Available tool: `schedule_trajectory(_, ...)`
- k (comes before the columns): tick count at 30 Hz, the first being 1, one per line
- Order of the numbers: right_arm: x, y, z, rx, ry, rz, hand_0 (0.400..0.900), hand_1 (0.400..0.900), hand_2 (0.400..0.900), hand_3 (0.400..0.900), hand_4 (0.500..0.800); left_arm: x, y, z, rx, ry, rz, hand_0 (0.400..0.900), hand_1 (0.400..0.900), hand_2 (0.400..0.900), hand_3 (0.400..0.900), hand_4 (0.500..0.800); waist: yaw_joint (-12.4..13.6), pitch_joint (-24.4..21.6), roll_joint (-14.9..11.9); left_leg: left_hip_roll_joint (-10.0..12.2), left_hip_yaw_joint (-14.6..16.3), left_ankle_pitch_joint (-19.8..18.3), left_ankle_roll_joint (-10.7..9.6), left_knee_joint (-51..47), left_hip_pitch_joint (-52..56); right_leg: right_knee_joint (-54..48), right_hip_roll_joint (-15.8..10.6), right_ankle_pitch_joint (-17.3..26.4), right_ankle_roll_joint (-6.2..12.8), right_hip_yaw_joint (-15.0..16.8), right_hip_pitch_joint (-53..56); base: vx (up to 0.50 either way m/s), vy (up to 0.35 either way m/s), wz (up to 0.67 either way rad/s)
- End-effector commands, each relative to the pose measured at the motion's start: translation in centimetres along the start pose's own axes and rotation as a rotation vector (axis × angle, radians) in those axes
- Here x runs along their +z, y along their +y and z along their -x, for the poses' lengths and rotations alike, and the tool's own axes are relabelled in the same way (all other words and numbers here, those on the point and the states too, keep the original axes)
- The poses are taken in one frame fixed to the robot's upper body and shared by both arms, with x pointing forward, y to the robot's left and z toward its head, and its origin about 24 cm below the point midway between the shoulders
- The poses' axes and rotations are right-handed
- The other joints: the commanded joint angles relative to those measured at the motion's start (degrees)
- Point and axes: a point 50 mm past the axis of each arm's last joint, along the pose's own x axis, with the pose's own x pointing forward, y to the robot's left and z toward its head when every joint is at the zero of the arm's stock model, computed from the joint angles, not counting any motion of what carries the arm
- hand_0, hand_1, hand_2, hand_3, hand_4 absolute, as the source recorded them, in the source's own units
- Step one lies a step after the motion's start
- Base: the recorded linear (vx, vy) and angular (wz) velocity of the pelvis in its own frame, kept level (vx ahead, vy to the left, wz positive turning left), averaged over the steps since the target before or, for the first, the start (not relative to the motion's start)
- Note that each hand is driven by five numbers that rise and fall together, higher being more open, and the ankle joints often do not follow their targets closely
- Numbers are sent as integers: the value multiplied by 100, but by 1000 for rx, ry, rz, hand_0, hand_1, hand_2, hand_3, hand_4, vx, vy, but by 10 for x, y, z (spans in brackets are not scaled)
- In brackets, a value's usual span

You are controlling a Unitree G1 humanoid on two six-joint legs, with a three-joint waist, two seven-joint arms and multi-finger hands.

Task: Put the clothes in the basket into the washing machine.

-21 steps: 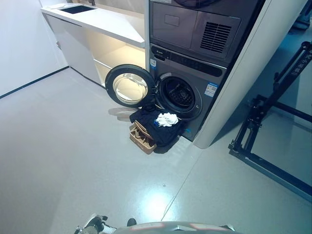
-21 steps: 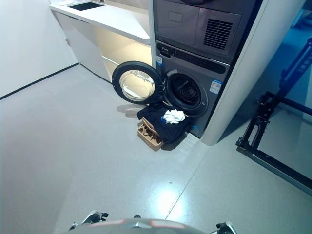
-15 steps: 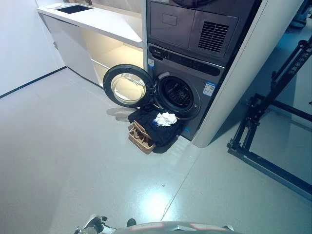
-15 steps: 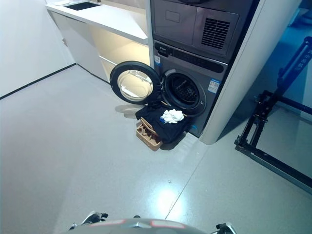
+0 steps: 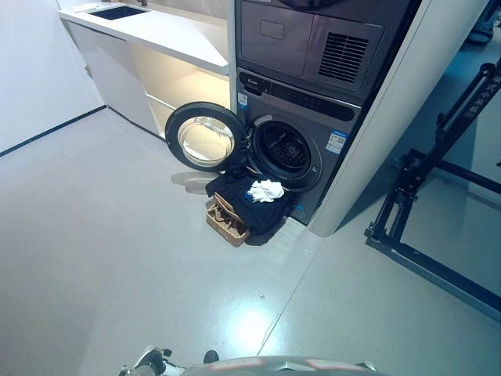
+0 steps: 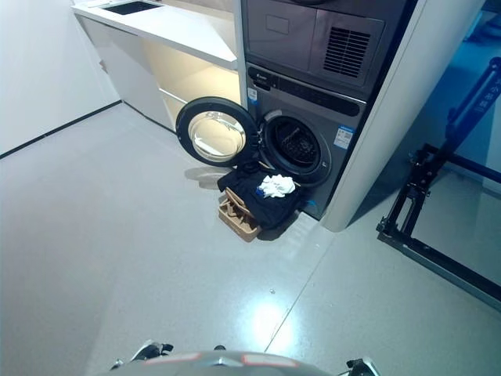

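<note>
A dark grey washing machine (image 5: 313, 117) stands across the floor ahead, its round door (image 5: 205, 137) swung open to the left and its drum opening (image 5: 283, 149) dark. Right in front of the drum lies a heap of dark clothes (image 5: 250, 205) with a white garment (image 5: 267, 190) on top, a tan slatted basket at its near left edge. The left hand shows at the bottom of both eye views, the right hand at the bottom of the right eye view.
A second grey appliance (image 5: 313, 39) is stacked above the washer. A white counter with a sink (image 5: 149, 27) runs along the left of it. A white pillar (image 5: 391, 117) flanks the washer's right. A black metal frame (image 5: 423, 219) stands on the floor at right.
The whole picture has shifted slightly, so the camera moved. The basket, clothes and door stay where they were.
</note>
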Motion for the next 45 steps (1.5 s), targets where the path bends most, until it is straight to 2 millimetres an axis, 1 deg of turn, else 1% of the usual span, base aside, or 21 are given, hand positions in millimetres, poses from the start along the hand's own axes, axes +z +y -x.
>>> schedule_trajectory(1,10,-24,-4,-74,-25,60,900,900,900,900,800,11,4,-2,14,-10,51,900,900,900,900,800,53,123,53,-249,-352,-172,282,-5,-167,844,206,101,32,38,-386,-16,-55,11)
schedule_trajectory(5,17,-28,-4,-88,-49,70,900,900,900,900,800,15,4,-2,18,-23,65,900,900,900,900,800,89,226,29,-210,-431,-185,291,194,-297,955,256,41,-44,57,-462,-4,-88,9)
schedule_trajectory(9,22,-31,-4,-97,-68,85,900,900,900,900,800,21,2,-2,12,-45,80,900,900,900,900,800,144,418,-35,-311,-494,-465,269,1353,-837,1081,297,-121,-206,126,-465,9,-122,7)
schedule_trajectory(13,27,-40,-5,-130,-87,83,900,900,900,900,800,32,1,-2,10,-91,115,900,900,900,900,800,399,819,-138,-472,-651,-103,199,3154,-1929,1181,261,-144,-392,152,-322,5,-139,5)
schedule_trajectory(14,27,-42,-5,-141,-85,76,900,900,900,900,800,32,0,-1,8,-96,130,900,900,900,900,800,418,825,-138,-449,-596,-57,217,3258,-2175,1164,268,-167,-405,123,-286,128,-93,6)
schedule_trajectory(17,23,-46,-5,-152,-73,75,900,900,900,900,800,20,-4,0,0,-75,132,900,900,900,900,800,574,690,-27,-506,-505,62,215,2457,-2538,1001,426,-269,-380,262,-30,285,-25,-25)
schedule_trajectory(19,23,-47,-5,-159,-75,85,900,900,900,900,800,13,-6,0,-2,-58,120,900,900,900,900,800,708,632,84,-353,-635,432,113,1320,-2456,811,530,-377,-299,443,260,382,38,-54)
schedule_trajectory(21,28,-50,-5,-175,-85,80,900,900,900,900,800,4,-8,1,3,-18,87,900,900,900,900,800,751,581,98,-149,-514,602,42,371,-2654,662,483,-504,-202,594,530,382,60,-46)
schedule_trajectory(24,26,-46,-5,-154,-77,92,900,900,900,900,800,-11,-6,1,8,50,78,900,900,900,900,800,828,402,83,-100,-489,801,65,308,-2521,638,395,-640,-89,849,841,448,110,-61)
schedule_trajectory(26,23,-40,-5,-136,-67,99,900,900,900,900,800,-10,4,0,31,53,80,900,900,900,900,800,845,235,16,-164,-513,1076,88,418,-2426,825,280,-685,6,877,914,466,166,-40)
schedule_trajectory(27,23,-40,-5,-130,-67,94,900,900,900,900,800,-6,7,0,40,43,74,900,900,900,900,800,860,176,-43,-245,-492,1030,149,517,-2414,1049,172,-561,84,891,830,442,181,-26)
schedule_trajectory(28,23,-41,-5,-129,-63,77,900,900,900,900,800,-3,9,-1,45,33,72,900,900,900,900,800,867,123,-125,-381,-446,937,227,606,-2366,1405,30,-44,220,939,720,418,187,-19)
schedule_trajectory(30,24,-42,-5,-130,-68,68,900,900,900,900,800,2,12,-2,56,18,69,900,900,900,900,800,743,116,-143,-548,-424,794,325,556,-2036,2223,-171,1079,299,995,258,290,150,-5)
schedule_trajectory(31,24,-42,-5,-131,-68,68,900,900,900,900,800,3,12,-2,55,18,69,900,900,900,900,800,755,105,-125,-525,-422,796,322,560,-2053,2213,-151,1097,297,1006,242,199,150,-3)
schedule_trajectory(33,31,-41,-5,-133,-93,53,900,900,900,900,800,13,19,-2,80,-13,65,900,900,900,900,800,524,279,108,-615,-502,623,544,333,-1502,3617,-221,2121,254,900,-467,344,333,-7)
schedule_trajectory(38,32,-37,-5,-130,-92,43,900,900,900,900,800,19,28,-3,103,-23,68,900,900,900,900,800,267,440,266,-651,-656,330,664,133,-819,4170,-329,1634,181,464,-1265,358,174,18)
schedule_trajectory(39,28,-38,-5,-131,-80,33,900,900,900,900,800,22,30,-3,110,-29,61,900,900,900,900,800,161,464,276,-673,-777,183,640,107,-555,3596,-404,1193,95,219,-1517,412,-15,42)
schedule_trajectory(41,25,-37,-5,-128,-68,24,900,900,900,900,800,23,29,-3,107,-28,48,900,900,900,900,800,60,472,264,-689,-912,-3,598,72,-310,3036,-325,885,64,112,-1746,416,-39,43)
schedule_trajectory(42,25,-37,-5,-128,-68,24,900,900,900,900,800,23,29,-3,107,-28,48,900,900,900,900,800,39,502,262,-691,-933,-20,595,72,-269,3041,-332,857,62,90,-1698,471,-109,41)
schedule_trajectory(43,22,-33,-4,-112,-61,32,900,900,900,900,800,21,24,-3,90,-24,36,900,900,900,900,800,-65,440,127,-794,-1048,-217,559,8,10,2087,-150,953,102,109,-1953,518,-135,53)
schedule_trajectory(45,19,-30,-4,-102,-52,43,900,900,900,900,800,22,22,-3,81,-29,30,900,900,900,900,800,-224,466,31,-823,-1231,-477,504,-5,374,1266,22,1253,170,97,-2090,534,-144,68)
